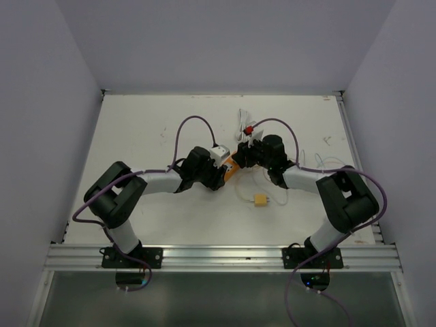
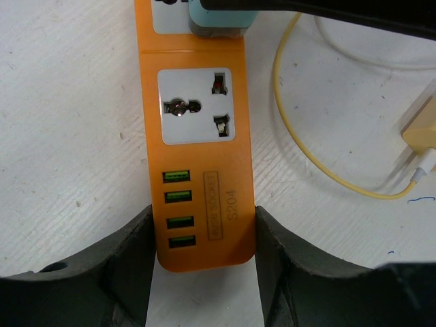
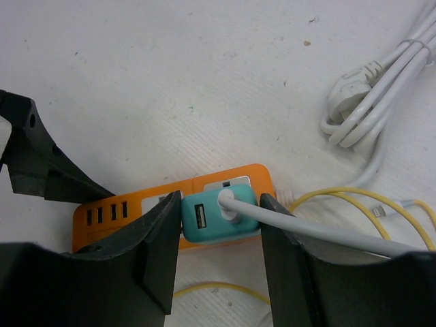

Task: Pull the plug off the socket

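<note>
Right gripper (image 3: 221, 218) was closed on the teal plug (image 3: 201, 228), one dark finger pressed to each of its short sides. Left gripper (image 2: 203, 225) was clamped across the orange power strip (image 2: 238, 184) at its 6 o'clock end in the left wrist view, beside the USB ports (image 2: 178, 208). The plug sat at the 12 o'clock end of that view, seated in the far socket (image 3: 235, 182).

Seen from above, the strip lay near the middle of the tabletop (image 1: 150, 129). The left arm reached it from 9 o'clock and the right arm from 3 o'clock.

The plug looked like a small, rigid plastic block, light but smooth. It would probably resist until its pins let go and then come free suddenly. Its flat sides, low near the strip's face, were the sound place to hold it. The stiff white cable (image 3: 327, 235) leaving its top toward 4 o'clock would likely bend rather than pull the pins out.

The strip seemed light enough to lift with the plug, so the left gripper's hold on its edges mattered. A straight pull away from the socket face seemed the safest way to spare the pins.

A yellow cable (image 2: 300, 157) looped at 3 o'clock of the strip, and a bundled white cord (image 3: 381, 88) lay at 2 o'clock of the plug in the right wrist view, apart from both grippers.
</note>
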### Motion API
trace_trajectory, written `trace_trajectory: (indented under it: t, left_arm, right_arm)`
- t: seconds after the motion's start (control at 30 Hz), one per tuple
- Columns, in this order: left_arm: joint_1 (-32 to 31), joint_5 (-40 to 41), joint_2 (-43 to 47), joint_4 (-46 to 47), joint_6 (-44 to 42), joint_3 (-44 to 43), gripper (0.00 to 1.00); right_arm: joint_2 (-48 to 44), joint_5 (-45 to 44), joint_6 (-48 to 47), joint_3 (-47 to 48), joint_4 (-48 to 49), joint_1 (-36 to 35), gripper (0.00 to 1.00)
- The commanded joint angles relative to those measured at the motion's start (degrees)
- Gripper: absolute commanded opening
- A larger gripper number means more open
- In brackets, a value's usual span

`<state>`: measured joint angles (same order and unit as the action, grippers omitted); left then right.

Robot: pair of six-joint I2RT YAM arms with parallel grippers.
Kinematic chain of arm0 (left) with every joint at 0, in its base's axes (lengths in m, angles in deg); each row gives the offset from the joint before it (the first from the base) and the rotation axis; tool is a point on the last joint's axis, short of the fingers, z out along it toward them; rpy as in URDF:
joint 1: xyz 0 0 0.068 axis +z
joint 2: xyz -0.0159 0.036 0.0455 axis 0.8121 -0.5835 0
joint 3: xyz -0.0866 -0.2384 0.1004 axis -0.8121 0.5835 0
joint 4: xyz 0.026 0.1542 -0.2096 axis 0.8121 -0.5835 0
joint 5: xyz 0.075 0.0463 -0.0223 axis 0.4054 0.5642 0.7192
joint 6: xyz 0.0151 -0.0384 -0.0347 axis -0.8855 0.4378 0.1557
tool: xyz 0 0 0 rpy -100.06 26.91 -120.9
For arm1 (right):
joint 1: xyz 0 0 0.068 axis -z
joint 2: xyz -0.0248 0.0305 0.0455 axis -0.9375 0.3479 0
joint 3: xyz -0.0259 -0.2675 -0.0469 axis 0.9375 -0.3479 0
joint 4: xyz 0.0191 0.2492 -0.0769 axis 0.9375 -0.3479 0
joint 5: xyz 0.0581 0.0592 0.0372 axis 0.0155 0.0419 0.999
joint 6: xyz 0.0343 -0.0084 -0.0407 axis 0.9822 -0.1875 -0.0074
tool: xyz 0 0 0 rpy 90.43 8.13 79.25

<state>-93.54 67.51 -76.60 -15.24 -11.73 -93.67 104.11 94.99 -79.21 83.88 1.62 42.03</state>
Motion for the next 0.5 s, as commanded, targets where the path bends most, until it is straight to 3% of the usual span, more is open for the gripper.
trace_trajectory:
  t: [0.0, 0.37, 0.47]
  left_arm:
    - [1.01, 3.3, -4.22, -9.38, 1.85, 1.0, 0.0]
    - [1.01, 2.95, -4.67, -9.91, 1.77, 0.56, 0.0]
    - [0.92, 3.04, -4.58, -9.82, 1.85, 0.65, 0.0]
  right_arm:
    - [-6.08, 4.36, -1.84, 0.39, 1.52, -1.82, 0.0]
    - [-5.47, 1.71, -4.75, 1.62, -2.18, -3.15, 0.0]
    - [-4.24, 3.2, -1.16, 1.53, 0.18, -3.15, 0.0]
